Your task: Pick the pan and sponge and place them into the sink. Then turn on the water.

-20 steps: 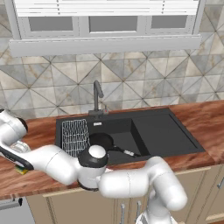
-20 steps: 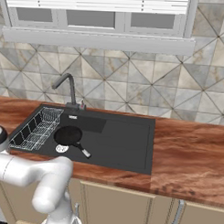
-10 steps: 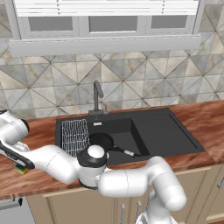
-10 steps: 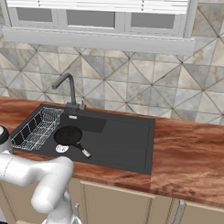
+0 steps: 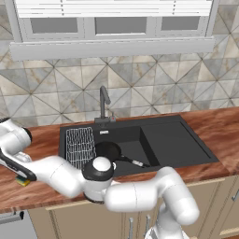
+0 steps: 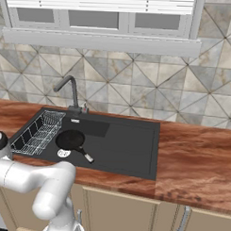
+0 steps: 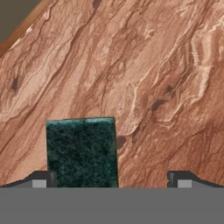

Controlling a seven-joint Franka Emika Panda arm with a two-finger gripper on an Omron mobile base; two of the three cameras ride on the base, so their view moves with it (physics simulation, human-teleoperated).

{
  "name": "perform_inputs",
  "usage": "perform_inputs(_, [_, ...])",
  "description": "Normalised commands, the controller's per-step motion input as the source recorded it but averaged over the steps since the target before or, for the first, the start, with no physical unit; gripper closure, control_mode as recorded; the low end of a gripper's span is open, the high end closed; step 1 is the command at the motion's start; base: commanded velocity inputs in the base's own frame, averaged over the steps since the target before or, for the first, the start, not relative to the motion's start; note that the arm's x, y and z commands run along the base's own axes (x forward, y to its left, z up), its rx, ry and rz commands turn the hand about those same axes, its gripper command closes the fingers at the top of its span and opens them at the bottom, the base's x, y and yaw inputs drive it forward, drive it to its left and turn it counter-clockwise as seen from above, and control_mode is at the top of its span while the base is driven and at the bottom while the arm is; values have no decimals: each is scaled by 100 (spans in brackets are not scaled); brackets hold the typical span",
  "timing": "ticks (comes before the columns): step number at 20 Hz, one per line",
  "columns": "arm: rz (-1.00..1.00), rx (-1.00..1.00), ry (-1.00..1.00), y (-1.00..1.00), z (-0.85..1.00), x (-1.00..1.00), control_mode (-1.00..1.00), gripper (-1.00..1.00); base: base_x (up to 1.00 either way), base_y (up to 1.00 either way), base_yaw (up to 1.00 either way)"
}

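we saw the black pan (image 5: 108, 151) resting in the sink (image 5: 177, 144) at frame centre. our gripper (image 7: 109, 181), fingers spread, hovered over the sponge (image 7: 81, 151) on the counter (image 7: 166, 65), lower left. sponge and water remained, we judged.

Black pan (image 5: 108, 151) lying inside the sink (image 5: 177, 144), beside the white wire rack (image 5: 80, 146). Yellow sponge (image 5: 22, 181) on the wooden counter (image 5: 219, 129), under the arm's hand at far left. Faucet (image 5: 103, 105) upright behind the basin.

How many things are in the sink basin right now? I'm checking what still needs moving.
2: the pan sits in the middle of the sink, and the wire rack stands at its left end. The sponge lies on the counter.
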Motion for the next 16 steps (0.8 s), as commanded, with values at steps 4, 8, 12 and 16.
perform_inputs(4, [0, 1, -2, -9, -1, -10, -100, -100, 0, 0, 0])
perform_inputs(8, [0, 0, -1, -16, 1, -18, -100, -100, 0, 0, 0])
perform_inputs(12, [0, 2, 0, -21, 0, -32, -100, -100, 0, 0, 0])
perform_inputs(16, [0, 4, 0, -17, -4, -28, -100, -100, 0, 0, 0])
